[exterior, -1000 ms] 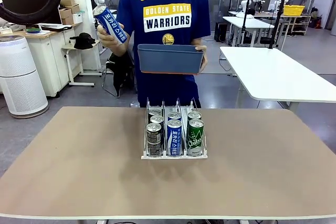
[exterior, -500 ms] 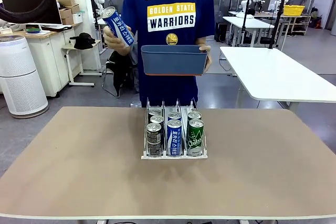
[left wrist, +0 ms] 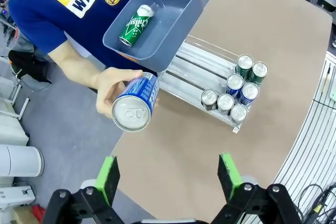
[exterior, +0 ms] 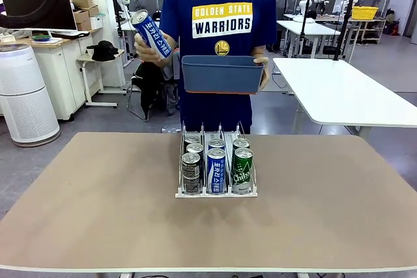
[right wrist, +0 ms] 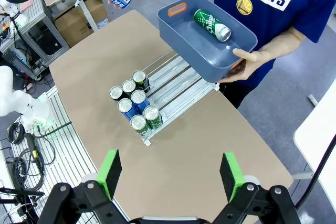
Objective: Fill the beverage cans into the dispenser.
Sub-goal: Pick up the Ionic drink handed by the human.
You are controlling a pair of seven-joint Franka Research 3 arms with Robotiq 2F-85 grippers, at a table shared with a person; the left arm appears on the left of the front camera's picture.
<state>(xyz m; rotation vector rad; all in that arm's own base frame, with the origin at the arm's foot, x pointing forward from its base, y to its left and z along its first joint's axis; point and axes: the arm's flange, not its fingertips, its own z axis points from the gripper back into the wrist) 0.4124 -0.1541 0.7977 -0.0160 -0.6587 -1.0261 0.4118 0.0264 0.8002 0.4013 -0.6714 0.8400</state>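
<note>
Front view: clear wire-divided dispenser (exterior: pixel 216 193) holds seven metal cans (exterior: pixel 216 166); left tool (left wrist: pixel 168 162) and right tool (right wrist: pixel 169 159) gape empty.

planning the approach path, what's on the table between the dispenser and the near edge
Nothing. In the front view the table is bare from the dispenser to its near edge.

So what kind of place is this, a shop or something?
Most likely a lab or workshop, not a shop: bare white worktables behind the person, a monitor and cardboard boxes at the side, and an air purifier.
</note>
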